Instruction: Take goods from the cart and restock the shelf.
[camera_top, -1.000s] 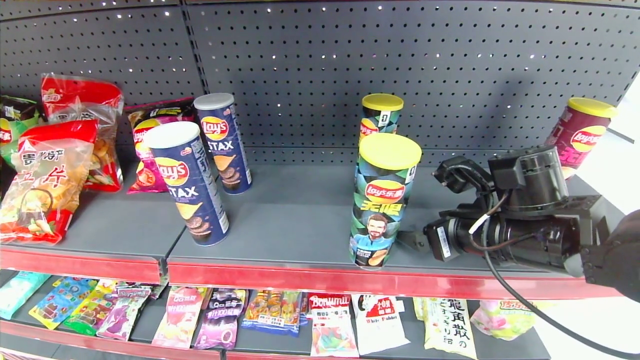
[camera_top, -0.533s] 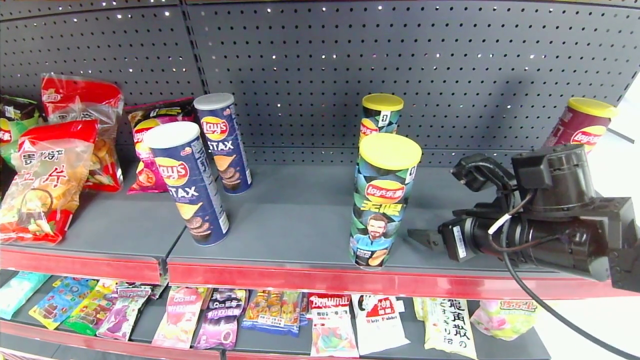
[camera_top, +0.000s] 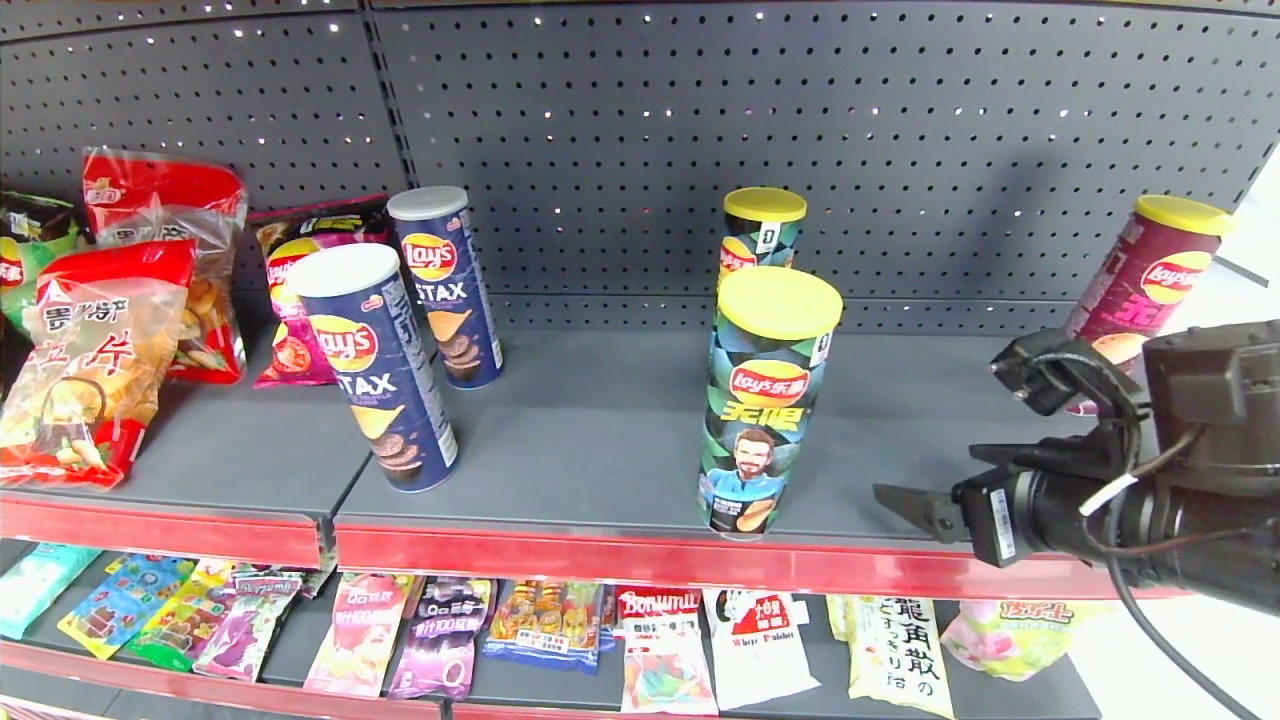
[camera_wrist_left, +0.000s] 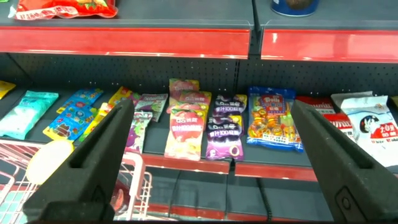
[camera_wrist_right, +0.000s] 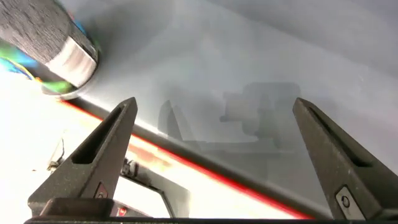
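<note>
The front green can (camera_top: 770, 400), yellow-lidded, stood upright on the shelf (camera_top: 600, 420) close behind its red front rim (camera_top: 600, 555), touched by nothing. Over the preceding second my right tool (camera_top: 930, 475) had drawn back from just beside this can toward the robot's right, along the rim, until it lay well apart from it; the can itself had not shifted. The tool's jaws stood spread with nothing between them, as the right wrist view confirmed, the can's base (camera_wrist_right: 56, 56) lying off to one side. I judged that this item was placed and released, and that the next move would call for a return to the cart (camera_wrist_left: 18, 186) for more goods. My left tool (camera_wrist_left: 211, 109) hung low with its jaws likewise wide and empty, facing the lower shelf of sweet packets (camera_top: 550, 625), with the wire cart below it. A second green can (camera_top: 762, 235) stood directly behind the first, near the pegboard back (camera_top: 900, 150). Two blue cans (camera_top: 375, 365) stood to the left, snack bags (camera_top: 90, 370) beyond them, and a maroon can (camera_top: 1150, 275) at the far right.
</note>
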